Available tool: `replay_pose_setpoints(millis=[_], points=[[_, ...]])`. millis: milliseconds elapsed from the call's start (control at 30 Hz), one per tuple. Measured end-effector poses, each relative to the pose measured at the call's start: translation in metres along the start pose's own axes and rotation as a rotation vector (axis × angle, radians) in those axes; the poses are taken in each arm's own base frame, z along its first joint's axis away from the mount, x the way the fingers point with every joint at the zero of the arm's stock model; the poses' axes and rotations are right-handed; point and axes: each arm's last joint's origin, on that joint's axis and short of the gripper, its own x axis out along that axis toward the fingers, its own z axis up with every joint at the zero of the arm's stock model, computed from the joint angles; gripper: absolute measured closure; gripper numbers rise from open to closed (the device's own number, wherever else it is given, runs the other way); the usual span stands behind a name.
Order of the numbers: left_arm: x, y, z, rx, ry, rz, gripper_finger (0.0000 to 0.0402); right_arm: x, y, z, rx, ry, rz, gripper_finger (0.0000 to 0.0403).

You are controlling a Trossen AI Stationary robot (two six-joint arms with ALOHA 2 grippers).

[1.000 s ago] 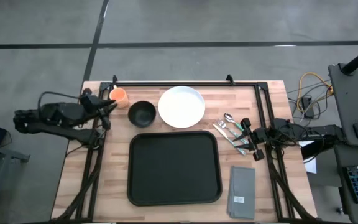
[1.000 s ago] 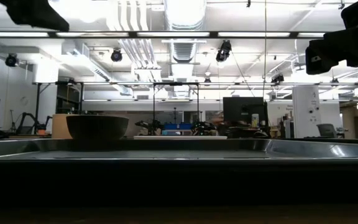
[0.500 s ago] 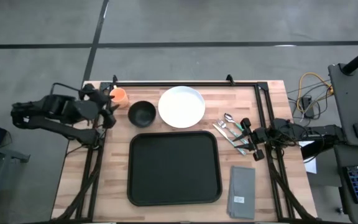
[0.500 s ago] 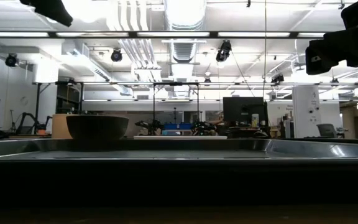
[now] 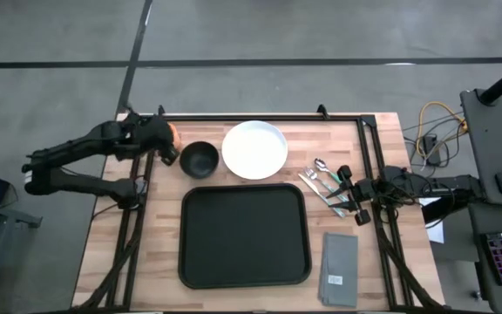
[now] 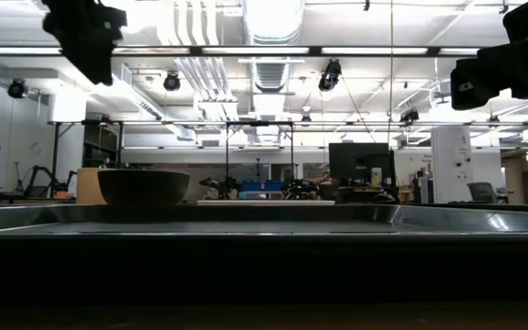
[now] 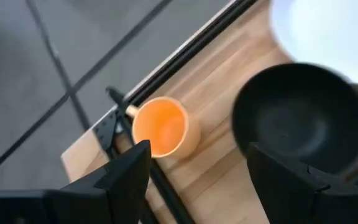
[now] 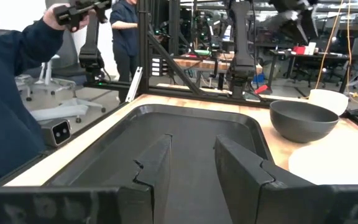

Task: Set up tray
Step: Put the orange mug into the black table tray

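The black tray [image 5: 244, 235] lies in the middle of the table, also seen in the right wrist view [image 8: 191, 127]. Beyond it, along the far edge, stand an orange cup [image 7: 163, 126], a black bowl [image 5: 199, 158] and a white plate [image 5: 254, 149]. My left gripper [image 5: 166, 148] hovers open and tipped downward above the cup and the bowl's left side, its fingers [image 7: 129, 180] clear of both. My right gripper [image 8: 191, 162] waits at the table's right edge, level and open, with nothing between its fingers.
Cutlery [image 5: 323, 181] lies right of the plate, close to the right gripper [image 5: 352, 196]. A grey folded napkin [image 5: 339, 269] sits right of the tray. A black frame rail [image 5: 260, 116] runs along the far edge. A person's blue sleeve [image 8: 11, 93] shows beyond the table.
My left gripper has shifted a little toward the table's far edge, and has tipped from near level to pointing downward. Cup, bowl, plate and tray have stayed where they were.
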Motion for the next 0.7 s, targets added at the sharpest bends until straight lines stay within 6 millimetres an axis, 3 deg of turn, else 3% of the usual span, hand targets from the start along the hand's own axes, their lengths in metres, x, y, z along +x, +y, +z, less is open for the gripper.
replay_pose_setpoints(millis=[367, 700], points=[[0.036, 0.007, 0.019, 0.008, 0.154, -0.061, 0.0158, 0.0, 0.0, 0.0, 0.0, 0.001, 0.0, 0.0291], [0.088, 0.043, 0.03, -0.086, 0.305, -0.018, 0.0158, 0.0, 0.0, 0.0, 0.0, 0.001, 0.0, 0.0291]])
